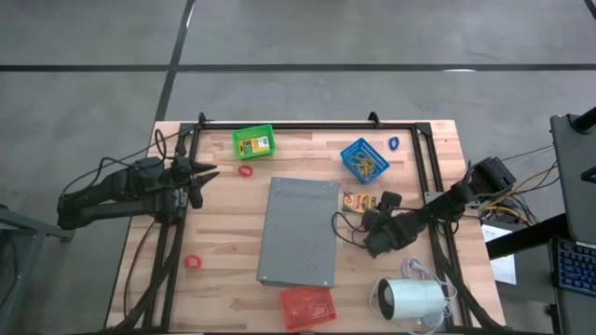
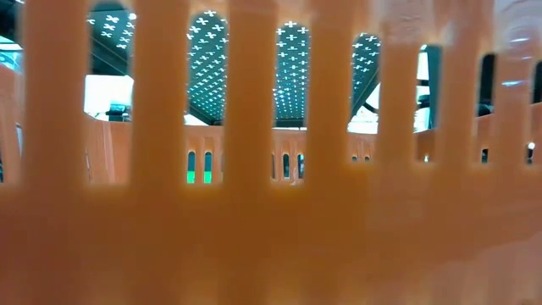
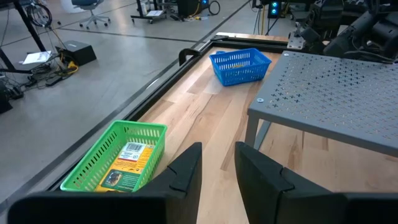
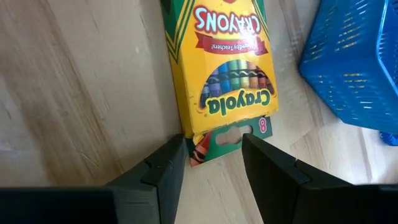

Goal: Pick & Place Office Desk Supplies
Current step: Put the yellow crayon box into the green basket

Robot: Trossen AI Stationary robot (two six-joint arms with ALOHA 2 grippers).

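A yellow crayon box (image 4: 224,81) lies flat on the wood between the grey slab and the blue basket (image 1: 365,160); it also shows in the high view (image 1: 358,201). My right gripper (image 4: 211,155) is open at the box's near end, one finger by each corner. A second crayon box (image 3: 127,163) lies in the green basket (image 1: 253,141). Tan rubber bands fill the blue basket. One red ring (image 1: 245,171) lies near the green basket, another (image 1: 193,263) by the left edge, and a blue ring (image 1: 394,143) beside the blue basket. My left gripper (image 3: 217,165) waits open at the table's left. My right gripper comes slanting down at the green-printed end (image 4: 227,138) of the crayon box, with its fingers along the box's length. Whether the fingertips touch the box or stand just over it, I cannot tell. The box lies flat on the table.
The grey perforated slab (image 1: 300,231) stands on short legs mid-table. A red basket (image 1: 307,307) sits at the near edge and fills the low view (image 2: 271,212). The white cylinder (image 1: 410,300) with its cord lies near the right corner. A black frame (image 1: 307,124) borders the table.
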